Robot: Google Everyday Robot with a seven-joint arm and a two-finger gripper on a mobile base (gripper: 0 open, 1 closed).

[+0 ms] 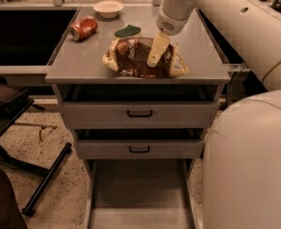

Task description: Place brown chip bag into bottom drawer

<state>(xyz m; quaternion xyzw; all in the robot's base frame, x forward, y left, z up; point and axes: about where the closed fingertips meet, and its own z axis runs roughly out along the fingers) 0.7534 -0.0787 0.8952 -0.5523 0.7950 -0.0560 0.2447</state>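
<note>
The brown chip bag (pixel 130 57) lies flat on the grey cabinet top (pixel 78 58), near its front edge. It is dark brown and crinkly with cream-yellow ends. My gripper (pixel 155 54) comes down from the white arm at the top right and hovers over the middle-right part of the bag. The bottom drawer (pixel 138 194) is pulled out below the cabinet, and its flat floor is bare.
A red soda can (pixel 83 27), a white bowl (pixel 108 7) and a green sponge (pixel 127 31) sit at the back of the cabinet top. Two upper drawers with black handles (pixel 139 113) are closed. A dark chair (pixel 6 99) stands left; my arm's body (pixel 250 166) fills the right.
</note>
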